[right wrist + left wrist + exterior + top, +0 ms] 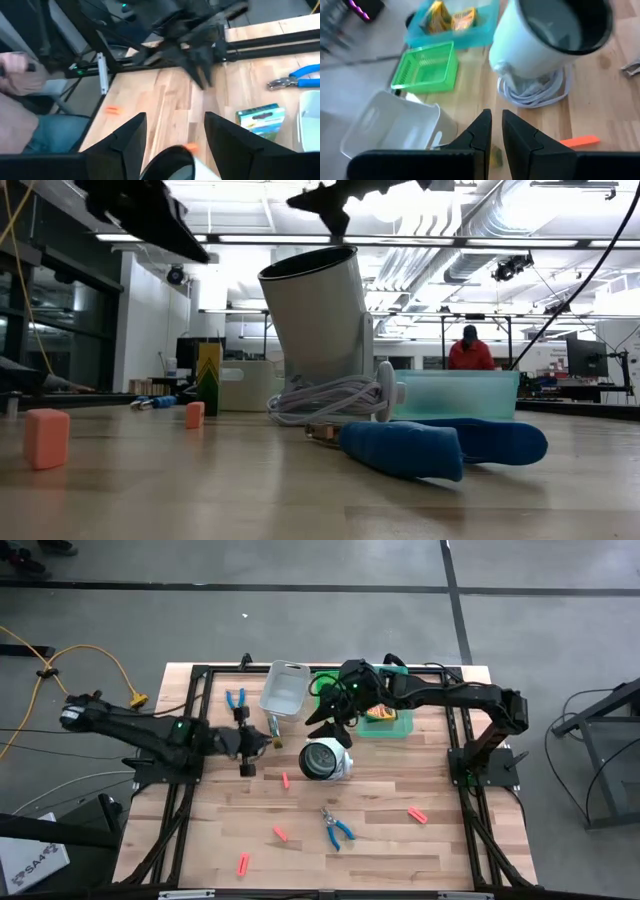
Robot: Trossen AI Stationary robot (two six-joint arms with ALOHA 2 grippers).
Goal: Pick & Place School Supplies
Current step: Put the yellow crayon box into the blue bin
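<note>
small green-and-yellow cardboard crayon box [273, 729] stands on the wooden table [450, 840] in the upper centre of the high view, just below the tilted grey plastic bin [285, 690]; in the right wrist view it shows at centre right as a green box with a printed yellow face [260, 119], clear of the fingers above it. more crayon boxes [451, 18] lie inside the teal plastic bin [387, 721], upper centre-right of the high view. one pair of small blue-handled pliers [236, 699] lies upper left on the table, another pair [335, 828] lower centre. short red-pink stubs are scattered: one [285, 780] at centre, one [280, 833] lower centre, one [243, 863] near the bottom edge, one [417, 814] lower right.

left gripper [262, 739] sits left of centre in the high view, close beside the standing crayon box; its fingers [482, 132] are nearly together with a thin gap, nothing seen between them; cannot tell if they touch the box.

right gripper [330, 725] hangs upper centre, above the round white object with a dark face [324, 759]; fingers [131, 135] part open, empty.

bright green mesh plastic bin [425, 67] sits between the grey and teal bins.
</note>
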